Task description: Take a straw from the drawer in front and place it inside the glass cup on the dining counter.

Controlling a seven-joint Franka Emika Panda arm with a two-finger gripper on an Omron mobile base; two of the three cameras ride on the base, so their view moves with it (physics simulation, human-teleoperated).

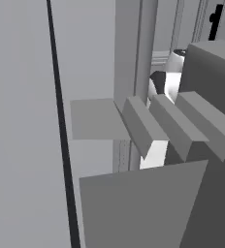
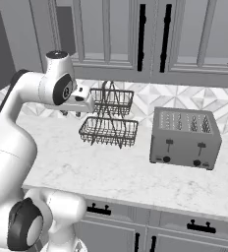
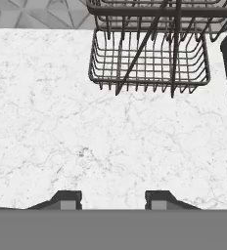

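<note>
Hand (image 3: 113,199) hangs over the white marbled surface (image 3: 61,122) with its two fingertips (image 3: 69,199) spread wide apart, nothing between them. Ahead of it stands one two-tier wire rack (image 2: 108,118), and beyond that to the right one grey toaster (image 2: 185,138). Below the surface edge, two closed drawers (image 2: 197,224) show two short black handles (image 2: 200,227). I cannot tell where the glass cup is.

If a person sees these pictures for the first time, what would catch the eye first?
Probably the two-tier wire basket rack at the back of the white marble worktop, with the grey toaster to its right. The gripper hangs open over bare marble in front of the rack, holding nothing.
</note>
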